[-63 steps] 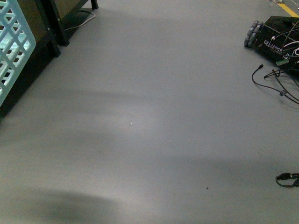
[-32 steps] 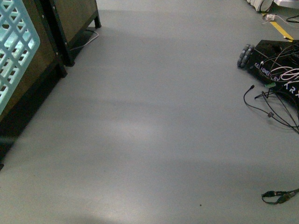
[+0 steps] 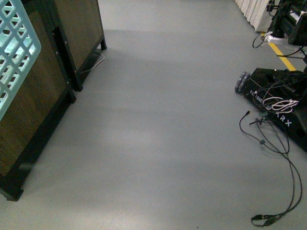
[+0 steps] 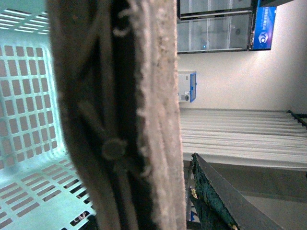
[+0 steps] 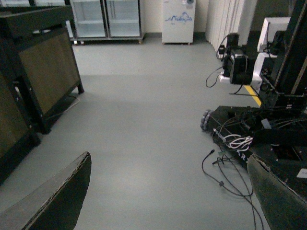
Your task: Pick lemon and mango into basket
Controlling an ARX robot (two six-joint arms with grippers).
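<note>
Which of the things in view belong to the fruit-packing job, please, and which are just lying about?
Job: basket; lemon and mango not in view.
Lying about: floor cables, black wheeled base, wooden cabinets.

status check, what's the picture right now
right tool open, empty. left tool unclear, at basket. no lemon or mango in view. cables on floor, right.

White letters "ARX" stand on the black robot base (image 3: 288, 120) on the floor at the right; smaller print beside them is too blurred to read. The blue wall sign (image 4: 263, 21) and the white cabinet (image 5: 178, 21) carry logos that cannot be read.
</note>
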